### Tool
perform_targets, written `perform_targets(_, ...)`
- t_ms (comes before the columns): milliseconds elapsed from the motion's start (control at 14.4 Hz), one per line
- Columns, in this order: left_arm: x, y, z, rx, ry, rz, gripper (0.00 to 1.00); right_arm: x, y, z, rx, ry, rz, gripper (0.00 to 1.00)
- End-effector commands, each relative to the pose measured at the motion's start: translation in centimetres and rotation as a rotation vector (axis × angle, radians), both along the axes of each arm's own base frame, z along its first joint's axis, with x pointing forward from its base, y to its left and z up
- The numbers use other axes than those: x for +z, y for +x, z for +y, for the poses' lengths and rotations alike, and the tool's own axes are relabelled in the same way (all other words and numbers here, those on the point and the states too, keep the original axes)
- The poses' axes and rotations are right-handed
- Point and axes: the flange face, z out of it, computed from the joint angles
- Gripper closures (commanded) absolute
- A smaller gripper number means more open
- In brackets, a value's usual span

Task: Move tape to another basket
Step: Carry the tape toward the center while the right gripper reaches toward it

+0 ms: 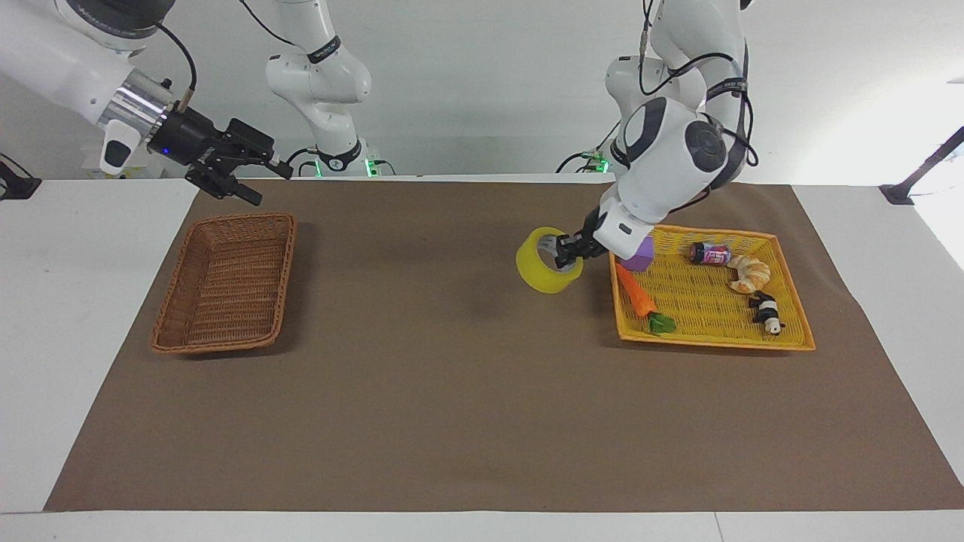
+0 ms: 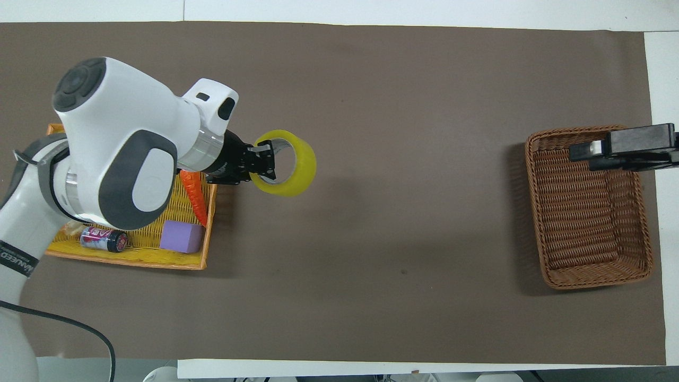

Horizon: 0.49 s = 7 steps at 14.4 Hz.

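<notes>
My left gripper is shut on the rim of the tape, a translucent yellow roll, with one finger inside its core. It holds the roll in the air over the brown mat, just off the yellow tray's edge toward the table's middle. The overhead view shows the same grip on the tape. The brown wicker basket stands empty at the right arm's end of the table, also visible in the overhead view. My right gripper is open and empty, up in the air over the basket's edge.
The flat yellow tray at the left arm's end holds a carrot, a purple block, a small can, a croissant and a small black-and-white figure. A brown mat covers the table.
</notes>
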Motion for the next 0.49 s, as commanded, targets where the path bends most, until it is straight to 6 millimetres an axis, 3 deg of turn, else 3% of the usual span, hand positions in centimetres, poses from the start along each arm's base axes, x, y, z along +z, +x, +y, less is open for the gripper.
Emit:
perform_targets(0,2.7,-1.5,-1.6,0.004,-0.010,0.018,1.00,-3.6,-0.3,2.9,-0.007,0.134,-0.032,0.00)
perform_targets(418,2.9,-1.1,-1.0,0.018,-0.010,0.015,1.00,-10.9,0.6,13.7,-0.058,0.301,0.048,0.00)
